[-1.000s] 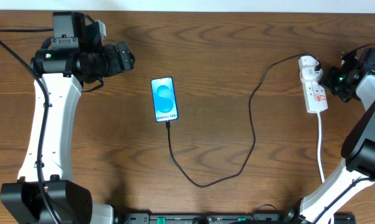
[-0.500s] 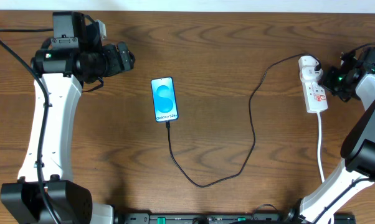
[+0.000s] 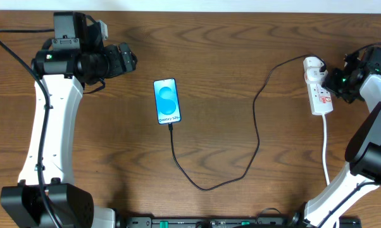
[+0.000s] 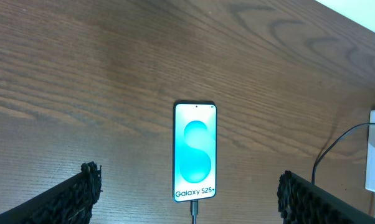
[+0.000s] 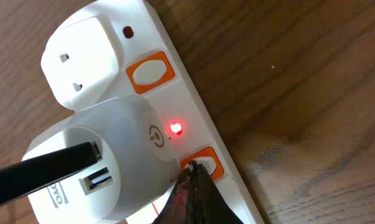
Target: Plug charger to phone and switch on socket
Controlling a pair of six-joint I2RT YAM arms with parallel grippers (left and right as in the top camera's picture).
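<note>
The phone (image 3: 166, 101) lies on the table, blue screen up, and also shows in the left wrist view (image 4: 195, 151). The black charger cable (image 3: 241, 171) is plugged into its bottom end (image 4: 194, 214) and loops right to a white adapter in the socket (image 3: 319, 88). My left gripper (image 4: 187, 202) is open, above and behind the phone. My right gripper (image 5: 197, 168) is shut, its tip touching an orange-rimmed switch (image 5: 209, 163) on the socket (image 5: 200, 112). A red light (image 5: 174, 128) glows beside the adapter (image 5: 113, 162).
The socket's end outlet is empty, with another orange switch (image 5: 150, 70) beside it. The socket's white lead (image 3: 325, 149) runs toward the table's front edge.
</note>
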